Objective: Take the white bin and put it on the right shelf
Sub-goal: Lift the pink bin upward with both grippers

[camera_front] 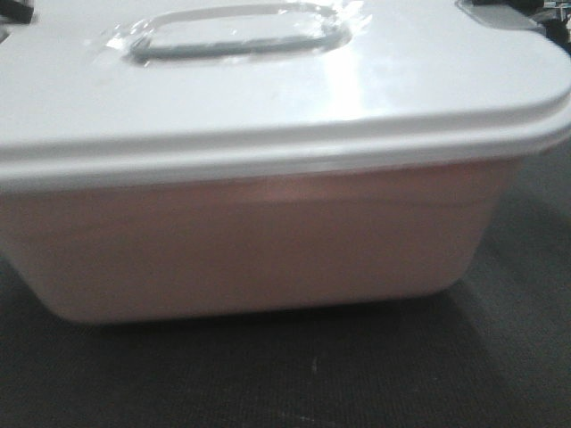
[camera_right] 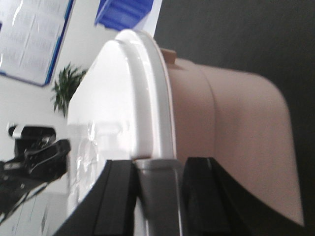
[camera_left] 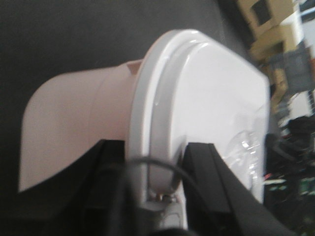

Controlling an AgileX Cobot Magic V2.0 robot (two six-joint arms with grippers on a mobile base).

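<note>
While each pincer is clamped on one end of the white-lidded bin, the tub fills nearly the whole front view. Its long pinkish side faces the camera, and its glossy lid runs from 9 to 3 o'clock. The grey recessed handle sits at 12 o'clock. From 4 through 8 o'clock lies a dark textured surface. I cannot tell whether the tub's base touches it or hangs just over it.

At 6 o'clock in the left wrist view, the left gripper has its two black fingers closed on the lid's overhanging rim. One is under the lip and the other on the top face. A thin dark cable loops across the rim between them. The tub's rounded corner points toward 12 o'clock, with only the dark surface around it from 9 to 12. Blurred tan boxes stand at 1 o'clock and dark equipment at 3 to 4, both close to the lid's edge in the picture.

At 6 o'clock in the right wrist view, the right gripper is closed on a grey clasp at the rim. The dark surface stretches from 12 to 3 o'clock beyond the tub's wall. On the lid side are a blue crate at 12, a blue-framed board at 10, a plant at 9 against a white wall, and a black device at 8.
</note>
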